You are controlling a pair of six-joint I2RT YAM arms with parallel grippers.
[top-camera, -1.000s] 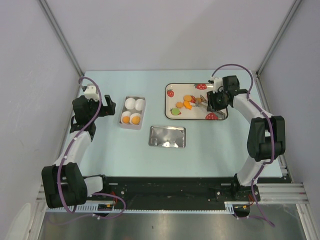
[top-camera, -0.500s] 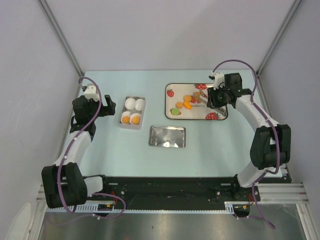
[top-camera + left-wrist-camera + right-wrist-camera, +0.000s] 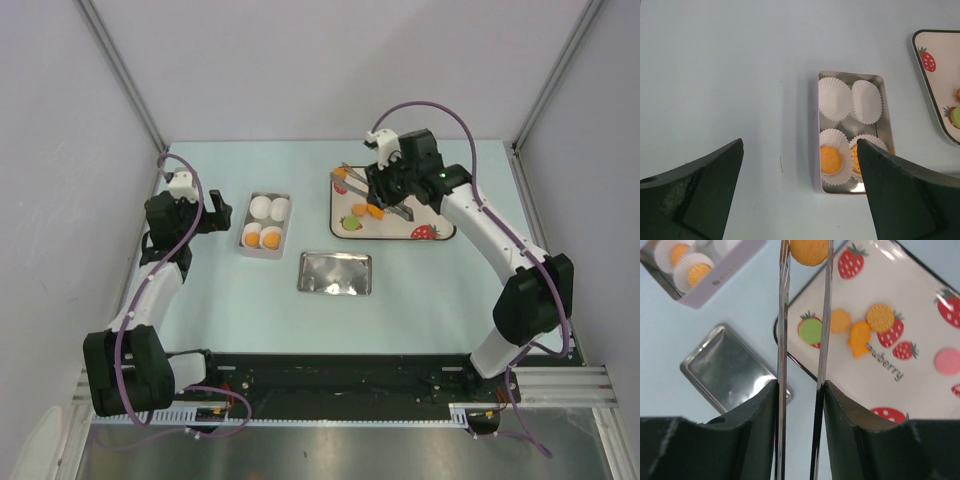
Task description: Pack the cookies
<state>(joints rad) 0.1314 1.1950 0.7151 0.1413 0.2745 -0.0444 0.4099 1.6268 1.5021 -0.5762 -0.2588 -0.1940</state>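
Note:
My right gripper (image 3: 800,387) (image 3: 388,188) is shut on a pair of metal tongs (image 3: 782,335). The tong tips pinch a round orange cookie (image 3: 809,251) above the left end of the strawberry tray (image 3: 440,228). More cookies (image 3: 880,316) lie on that tray, among them a fish-shaped one (image 3: 860,338). The metal tin (image 3: 246,250) (image 3: 816,150) holds paper cups; the two near cups each hold a cookie (image 3: 831,158), the two far cups (image 3: 834,98) are empty. My left gripper (image 3: 800,145) (image 3: 215,212) hangs open just left of the tin, with nothing in it.
The tin's lid (image 3: 335,272) (image 3: 730,370) lies flat on the table between tin and tray, nearer the arms. A green disc (image 3: 810,331) and a pink disc (image 3: 946,361) also lie on the tray. Walls close in the table on three sides.
My right arm has swung left from over the tray's right part to its left end, carrying the tongs with a cookie in their tips. The left arm has not moved.

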